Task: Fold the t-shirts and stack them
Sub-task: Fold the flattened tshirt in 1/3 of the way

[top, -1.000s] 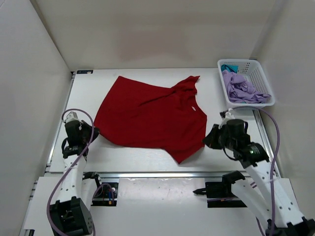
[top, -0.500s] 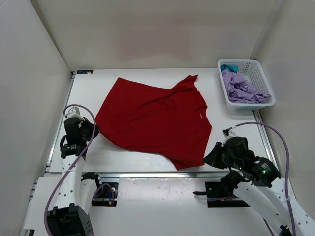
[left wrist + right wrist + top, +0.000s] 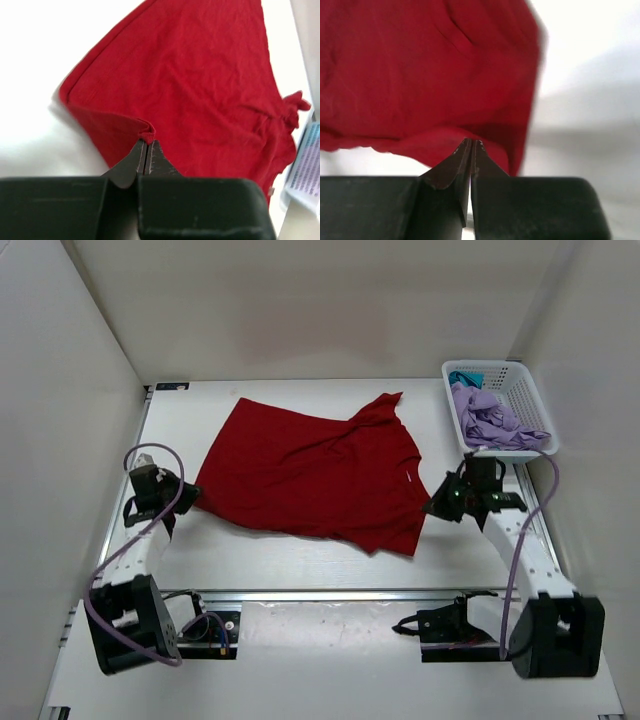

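The dark red t-shirt [image 3: 310, 475] lies spread and wrinkled across the middle of the table. My left gripper [image 3: 188, 502] is shut on its left corner, and the left wrist view shows the jaws [image 3: 146, 142] pinching a small red fold of the shirt [image 3: 200, 75]. My right gripper [image 3: 432, 508] is at the shirt's right edge. In the right wrist view its jaws [image 3: 471, 144] are closed with red fabric [image 3: 420, 65] rising to the tips. The lavender t-shirt [image 3: 490, 420] lies bunched in the basket, and a bit of the teal t-shirt [image 3: 462, 377] shows behind it.
The white lattice basket [image 3: 530, 390] stands at the back right corner of the table. White walls close in the left, back and right sides. A metal rail [image 3: 320, 592] runs along the near table edge, between the arm bases.
My right gripper swung toward the near edge, then back to the shirt's right side. The shirt's near right corner shifted right and flattened. My left gripper stayed on the left corner.
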Available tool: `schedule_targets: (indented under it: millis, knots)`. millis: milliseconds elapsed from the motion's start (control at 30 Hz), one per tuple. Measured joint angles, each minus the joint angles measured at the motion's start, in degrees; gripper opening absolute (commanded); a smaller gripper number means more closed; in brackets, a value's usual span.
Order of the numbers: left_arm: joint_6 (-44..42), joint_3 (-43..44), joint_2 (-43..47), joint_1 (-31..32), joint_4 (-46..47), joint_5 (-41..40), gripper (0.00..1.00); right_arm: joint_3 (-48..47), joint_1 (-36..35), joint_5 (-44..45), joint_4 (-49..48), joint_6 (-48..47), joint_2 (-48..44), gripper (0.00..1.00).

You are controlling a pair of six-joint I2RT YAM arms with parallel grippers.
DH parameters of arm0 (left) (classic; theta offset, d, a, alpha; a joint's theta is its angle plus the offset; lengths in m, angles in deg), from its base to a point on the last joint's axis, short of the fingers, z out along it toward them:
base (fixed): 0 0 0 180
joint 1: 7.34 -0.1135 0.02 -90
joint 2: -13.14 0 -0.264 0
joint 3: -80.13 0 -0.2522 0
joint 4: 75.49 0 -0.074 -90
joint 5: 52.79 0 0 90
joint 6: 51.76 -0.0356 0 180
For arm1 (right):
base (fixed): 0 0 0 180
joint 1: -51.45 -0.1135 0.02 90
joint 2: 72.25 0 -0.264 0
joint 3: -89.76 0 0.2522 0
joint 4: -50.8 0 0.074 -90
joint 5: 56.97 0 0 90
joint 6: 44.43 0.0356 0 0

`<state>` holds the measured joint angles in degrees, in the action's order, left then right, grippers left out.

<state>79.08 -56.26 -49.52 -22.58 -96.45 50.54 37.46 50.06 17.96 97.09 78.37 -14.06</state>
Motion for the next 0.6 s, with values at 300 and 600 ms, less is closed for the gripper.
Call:
schedule_targets:
  millis: [300, 600]
  knots:
    - [3.02, 10.97, -17.57, 1.99, 6.75, -1.73, 0.0, -13.44, -2.08, -0.79, -11.21, -3.28, 21.38, 0.0]
    - [3.58, 21.33, -29.88, 3.17, 7.63, -1.99, 0.0, -23.32, -0.52, -0.87, -12.48, -4.79, 32.28, 0.0]
